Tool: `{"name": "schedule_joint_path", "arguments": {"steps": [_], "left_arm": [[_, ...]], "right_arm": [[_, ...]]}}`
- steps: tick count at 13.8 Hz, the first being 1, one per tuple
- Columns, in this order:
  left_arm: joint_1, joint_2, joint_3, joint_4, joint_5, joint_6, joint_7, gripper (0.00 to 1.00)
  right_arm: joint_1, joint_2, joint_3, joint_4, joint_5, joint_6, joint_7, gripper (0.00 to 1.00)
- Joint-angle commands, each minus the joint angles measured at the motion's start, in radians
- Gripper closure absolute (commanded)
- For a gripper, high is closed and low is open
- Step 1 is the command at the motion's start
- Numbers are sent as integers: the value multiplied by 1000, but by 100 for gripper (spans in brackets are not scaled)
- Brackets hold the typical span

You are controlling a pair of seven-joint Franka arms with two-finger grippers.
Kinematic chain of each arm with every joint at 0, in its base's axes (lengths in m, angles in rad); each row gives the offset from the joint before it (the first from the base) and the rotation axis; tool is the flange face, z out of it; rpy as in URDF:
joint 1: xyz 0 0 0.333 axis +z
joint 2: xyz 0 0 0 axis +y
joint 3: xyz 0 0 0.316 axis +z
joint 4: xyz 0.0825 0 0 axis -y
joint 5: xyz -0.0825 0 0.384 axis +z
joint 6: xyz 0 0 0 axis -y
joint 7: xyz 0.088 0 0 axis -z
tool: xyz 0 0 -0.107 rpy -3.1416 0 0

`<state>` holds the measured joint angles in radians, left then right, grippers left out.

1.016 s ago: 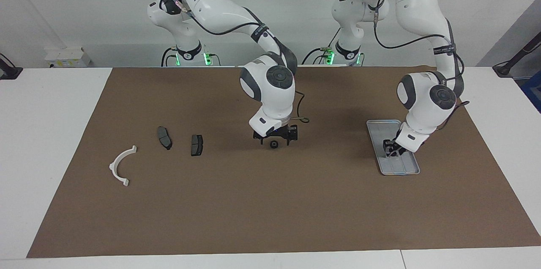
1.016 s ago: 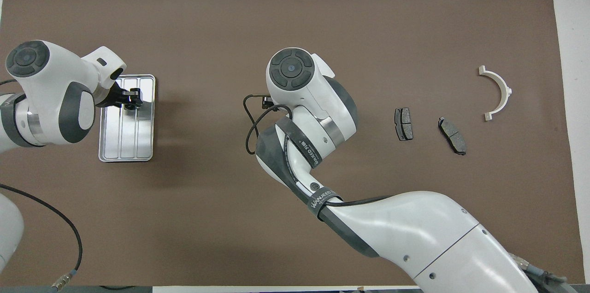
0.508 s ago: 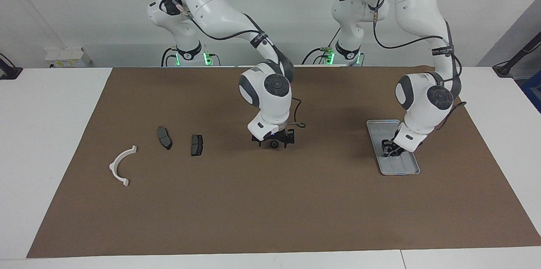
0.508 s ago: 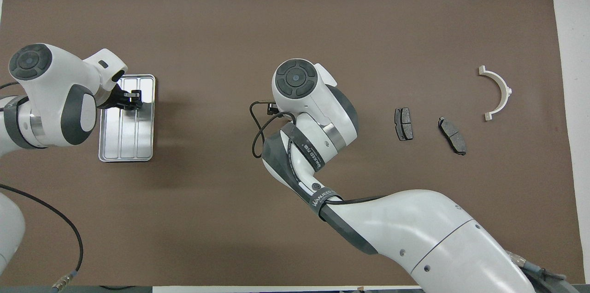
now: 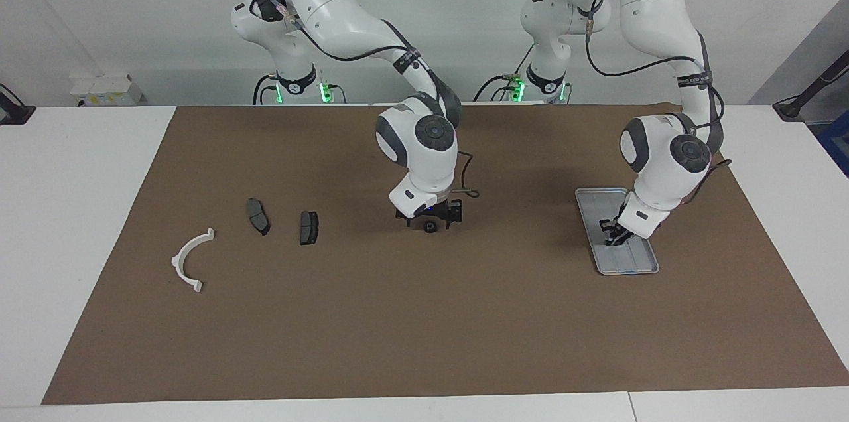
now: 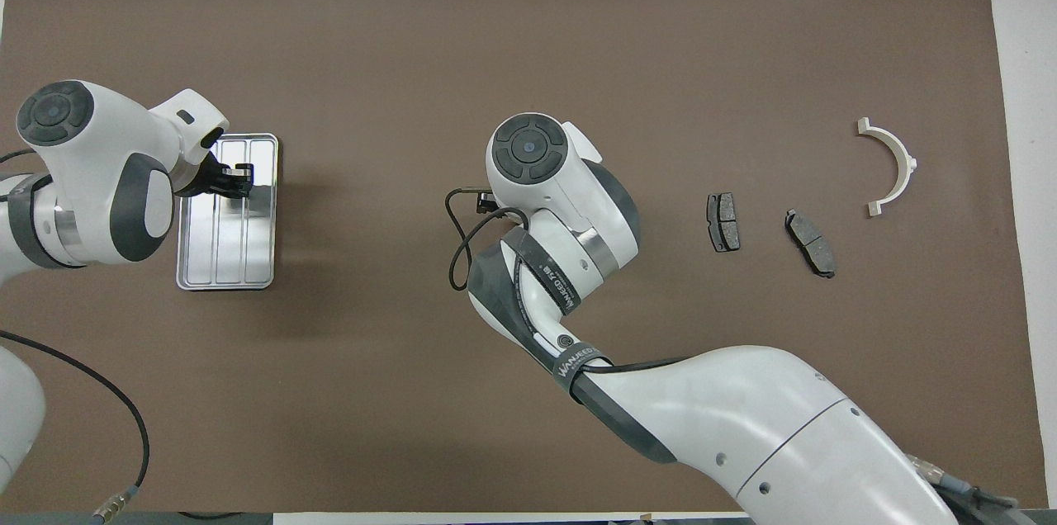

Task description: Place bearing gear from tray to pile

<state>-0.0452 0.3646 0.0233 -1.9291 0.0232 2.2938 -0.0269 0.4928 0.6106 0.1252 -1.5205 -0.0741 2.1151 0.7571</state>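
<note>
Securing the bearing gear (image 5: 430, 227) is judged to be the step in hand: the small dark round part lies on the brown mat (image 5: 424, 329) at mid-table, off the tray (image 5: 633, 264) and well apart from the pile. The right gripper (image 5: 431, 217) is low over it with its jaws spread wide, one finger on each side of the part. Centre the part between the fingers before closing, so that neither finger pushes it sideways across the mat. Bring the fingertips down close to the mat, since the part is low and a high grip may slip off its rim. Close evenly, then lift straight up before travelling. Carry toward the right arm's end of the table and set the part down beside the nearer brake pad (image 5: 308, 227), without disturbing the second brake pad (image 5: 259, 216) or the white half-ring bracket (image 5: 189, 261). The left gripper (image 5: 611, 236) is down in the tray with its fingertips drawn together; whether anything is between them cannot be told.
</note>
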Motion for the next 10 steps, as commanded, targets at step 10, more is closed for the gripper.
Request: {"name": "schedule_joint_path", "arguments": {"steps": [10], "left_arm": [[-7,-91,-13,99,9,-197,-56,100]], "right_arm": [[1,-54,8,-129,17,82,30,1]]}}
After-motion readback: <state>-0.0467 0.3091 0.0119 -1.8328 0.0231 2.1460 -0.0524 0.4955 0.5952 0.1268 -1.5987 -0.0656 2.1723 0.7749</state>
